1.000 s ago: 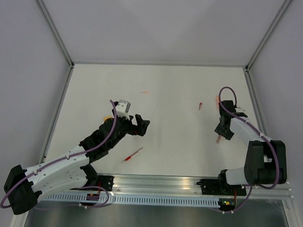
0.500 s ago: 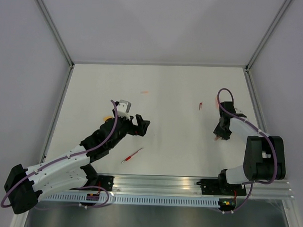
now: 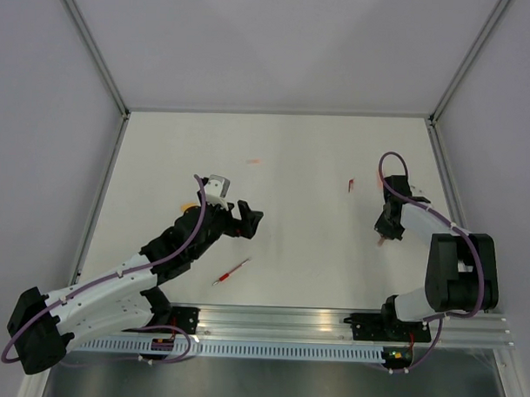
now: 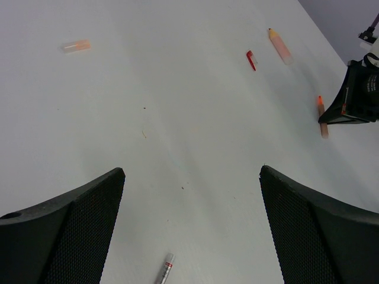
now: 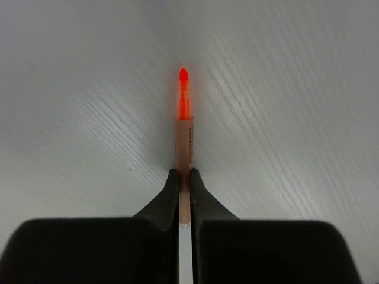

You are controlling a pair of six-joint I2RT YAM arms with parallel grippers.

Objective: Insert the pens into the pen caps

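Observation:
My right gripper [image 5: 184, 177] is shut on a pale orange pen [image 5: 184, 136] that lies on the white table, its bright orange tip pointing away from the fingers. From above, that gripper [image 3: 383, 235] sits at the right side of the table with the pen's end [image 3: 381, 243] showing beneath it. My left gripper [image 3: 247, 217] hovers open and holds nothing. A red pen [image 3: 231, 272] lies near the front edge, and its pale tip [image 4: 166, 269] shows between the open fingers. A pale orange pen cap [image 3: 253, 161] and a red pen cap [image 3: 351, 186] lie farther back.
A pale orange piece with a yellow tip [image 4: 279, 46] lies just beyond the red cap [image 4: 251, 60], close to the right arm [image 4: 358, 94]. Metal frame rails [image 3: 100, 193] border the table on the left, back and right.
The right gripper's fingers have closed on the pale orange pen, and it has shifted slightly farther back. The left arm has hardly moved.

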